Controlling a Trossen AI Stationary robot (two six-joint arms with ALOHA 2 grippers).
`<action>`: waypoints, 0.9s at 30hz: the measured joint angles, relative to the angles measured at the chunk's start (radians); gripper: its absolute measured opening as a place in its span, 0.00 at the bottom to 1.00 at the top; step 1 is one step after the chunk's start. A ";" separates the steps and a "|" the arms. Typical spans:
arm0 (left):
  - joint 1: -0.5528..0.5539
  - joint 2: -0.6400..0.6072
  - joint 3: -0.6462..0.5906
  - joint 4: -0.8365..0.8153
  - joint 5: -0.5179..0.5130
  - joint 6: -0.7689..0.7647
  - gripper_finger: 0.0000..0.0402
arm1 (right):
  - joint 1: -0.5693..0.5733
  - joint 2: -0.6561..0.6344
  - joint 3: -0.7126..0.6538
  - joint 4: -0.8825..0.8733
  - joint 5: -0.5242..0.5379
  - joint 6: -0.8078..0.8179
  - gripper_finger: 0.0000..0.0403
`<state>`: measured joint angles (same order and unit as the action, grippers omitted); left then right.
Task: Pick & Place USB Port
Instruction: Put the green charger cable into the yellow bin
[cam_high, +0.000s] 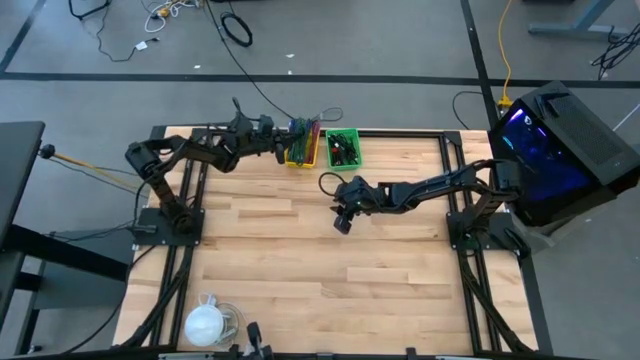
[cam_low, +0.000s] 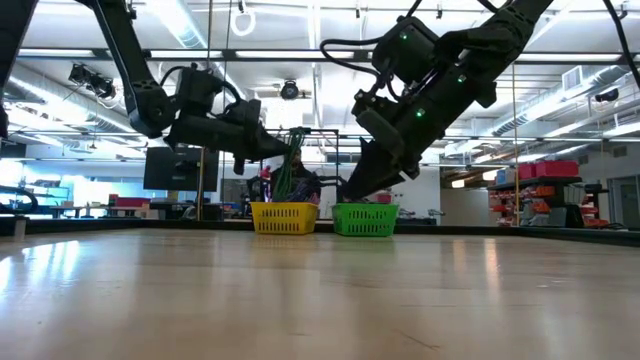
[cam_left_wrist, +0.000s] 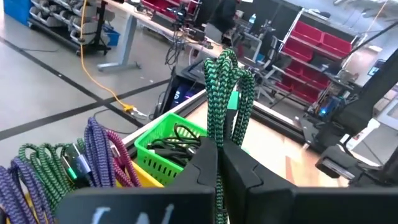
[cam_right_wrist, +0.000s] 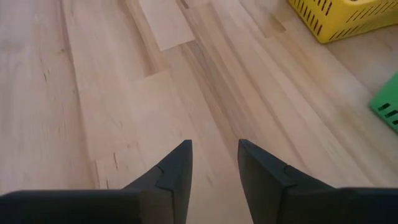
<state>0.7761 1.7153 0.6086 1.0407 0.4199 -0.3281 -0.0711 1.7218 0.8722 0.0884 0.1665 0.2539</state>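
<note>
- Overhead, the left gripper (cam_high: 283, 146) reaches to the yellow basket (cam_high: 300, 157) at the far edge of the wooden table (cam_high: 300, 270), its tip right at the bundle of braided cables (cam_high: 305, 130) that stands out of the basket. A green basket (cam_high: 342, 149) sits just apart from the yellow one on its right side and holds dark cables. The right gripper (cam_high: 342, 222) hangs over bare boards nearer the table's middle, apart from both baskets. A white rounded object (cam_high: 207, 322) lies by the near edge on the left, and a dark computer case (cam_high: 562, 150) with a purple glow stands off the table's right side.
- From table height, the left gripper (cam_low: 268, 148) is in the air above the yellow basket (cam_low: 283, 217), with cable strands (cam_low: 290, 170) running between them. The right gripper (cam_low: 362, 180) points down and sits in front of the green basket (cam_low: 365, 219); neither arm touches the tabletop.
- In the left wrist view, the left gripper (cam_left_wrist: 219, 167) has its fingers (cam_left_wrist: 200, 169) pressed together on a green braided USB cable (cam_left_wrist: 225, 93), whose loops rise above the fingertips. Beyond them is the green basket (cam_left_wrist: 163, 144) with black cables, and beside it more green and purple braided cables (cam_left_wrist: 93, 155).
- In the right wrist view, the right gripper (cam_right_wrist: 214, 163) has its fingers (cam_right_wrist: 177, 171) parted with nothing between them, over plain wood. A corner of the yellow basket (cam_right_wrist: 345, 18) and an edge of the green basket (cam_right_wrist: 388, 102) show farther off.
</note>
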 joint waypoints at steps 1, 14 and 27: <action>0.001 0.000 0.000 -0.001 0.000 0.006 0.01 | 0.000 0.000 0.000 0.004 0.000 0.000 0.32; 0.036 0.001 0.001 0.028 -0.018 0.033 0.01 | 0.001 0.000 0.000 0.038 0.000 0.000 0.32; -0.035 0.005 0.001 0.012 -0.148 0.052 0.01 | 0.001 0.000 0.000 0.059 0.001 0.000 0.32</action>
<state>0.7411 1.7202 0.6094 1.0527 0.2718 -0.2757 -0.0704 1.7218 0.8726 0.1471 0.1673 0.2537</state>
